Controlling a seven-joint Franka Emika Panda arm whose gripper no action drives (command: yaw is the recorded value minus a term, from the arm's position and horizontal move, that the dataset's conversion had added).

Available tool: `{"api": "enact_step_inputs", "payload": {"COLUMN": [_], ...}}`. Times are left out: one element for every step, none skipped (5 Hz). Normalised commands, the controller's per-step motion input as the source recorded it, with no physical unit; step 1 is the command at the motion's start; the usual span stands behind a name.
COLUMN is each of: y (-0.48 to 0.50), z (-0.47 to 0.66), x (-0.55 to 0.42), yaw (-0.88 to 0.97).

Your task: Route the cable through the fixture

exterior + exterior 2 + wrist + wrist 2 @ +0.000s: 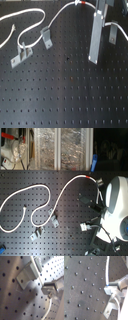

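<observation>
The white cable (35,12) loops over the black perforated board from the first exterior view's left, and its red band (80,4) lies near the top. In the second exterior view the cable (47,190) runs to the red band (89,178) beside the white arm (116,203). My gripper (94,56) reaches down from the top as long grey fingers. In both wrist views it (111,289) looks shut on the cable (107,271), which runs on below it (48,309). A grey bracket fixture (26,274) stands right beside the fingers and also shows in the second wrist view (111,308).
Two more grey bracket fixtures (46,36) (22,54) stand on the board at the first exterior view's left. Another bracket (114,32) stands right of the gripper. Clear storage bins (60,148) line the back in the second exterior view.
</observation>
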Motion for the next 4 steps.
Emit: {"api": "enact_step_inputs", "payload": {"y": [0.325,0.287,0.369,0.0], "z": [0.3,0.32,0.29,0.02], "x": [0.05,0.015,0.0,0.0], "yaw": [-0.29,-0.53,-0.43,0.0]}}
